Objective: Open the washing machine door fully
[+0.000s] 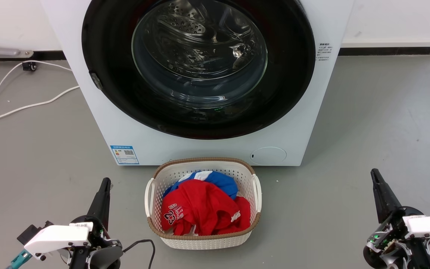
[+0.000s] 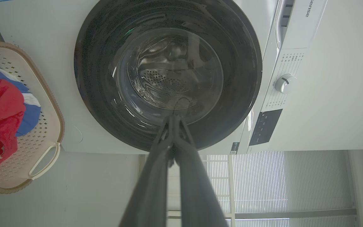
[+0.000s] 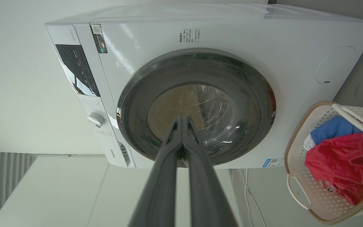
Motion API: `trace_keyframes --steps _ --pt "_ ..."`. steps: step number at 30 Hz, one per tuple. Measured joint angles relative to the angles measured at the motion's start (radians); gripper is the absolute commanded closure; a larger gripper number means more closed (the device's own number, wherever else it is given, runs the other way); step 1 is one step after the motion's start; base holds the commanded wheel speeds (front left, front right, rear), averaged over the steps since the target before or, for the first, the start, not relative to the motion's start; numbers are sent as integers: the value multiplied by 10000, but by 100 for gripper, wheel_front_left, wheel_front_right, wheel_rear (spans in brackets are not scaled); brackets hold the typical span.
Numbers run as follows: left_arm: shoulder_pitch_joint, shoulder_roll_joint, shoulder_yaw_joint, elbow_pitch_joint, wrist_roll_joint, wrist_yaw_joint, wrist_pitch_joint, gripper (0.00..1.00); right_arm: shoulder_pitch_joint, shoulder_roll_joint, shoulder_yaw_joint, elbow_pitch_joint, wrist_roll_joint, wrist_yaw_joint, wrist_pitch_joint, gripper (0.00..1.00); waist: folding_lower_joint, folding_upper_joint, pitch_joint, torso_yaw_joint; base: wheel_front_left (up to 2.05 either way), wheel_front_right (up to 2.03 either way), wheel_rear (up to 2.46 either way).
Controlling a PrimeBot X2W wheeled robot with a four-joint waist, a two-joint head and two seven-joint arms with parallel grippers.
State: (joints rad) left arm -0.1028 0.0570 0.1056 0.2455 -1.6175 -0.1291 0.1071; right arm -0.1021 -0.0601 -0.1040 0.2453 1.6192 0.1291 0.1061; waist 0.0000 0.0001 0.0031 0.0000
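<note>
Grey floor (image 1: pixel 368 123) bears the washing machine (image 1: pixel 99 127), washing machine door (image 1: pixel 114 93) shut; left pincer (image 1: pixel 105 183) and right pincer (image 1: pixel 374 173) closed, empty.

Laundry corner: washing machine (image 1: pixel 106 129), clothes basket (image 1: pixel 200 243) (bare grey floor (image 1: pixel 368 130)).

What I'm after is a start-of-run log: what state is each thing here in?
washing machine door: shut, flat against the front.
washing machine: upright; no laundry seen through the glass.
basket: upright on the floor, holding clothes.
clothes: red and blue, crumpled in the basket.
left tool: shut, empty, clear of the door.
right tool: shut, empty, clear of the door.
</note>
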Motion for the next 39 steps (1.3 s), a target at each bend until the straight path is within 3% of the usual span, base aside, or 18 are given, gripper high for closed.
trace_keyframes --steps 20,21,33,39 --pt "-1 -12 17 0 29 0 21 100 -2 13 -25 2 -12 0 10 100 0 0 0 0 0 0 0" --pt "12 -15 10 33 27 2 33 0 16 15 -21 31 -8 0 8 0 1 0 0 0 0 0 0" --pt "272 -73 -454 98 173 10 -405 0 326 44 290 100 -324 -4 -426 0 0 0 -14 17 0 0 0" --pt "263 -33 -696 -150 1051 10 -681 0 317 27 443 -8 -1118 -4 -709 0 0 0 -37 32 0 0 0"
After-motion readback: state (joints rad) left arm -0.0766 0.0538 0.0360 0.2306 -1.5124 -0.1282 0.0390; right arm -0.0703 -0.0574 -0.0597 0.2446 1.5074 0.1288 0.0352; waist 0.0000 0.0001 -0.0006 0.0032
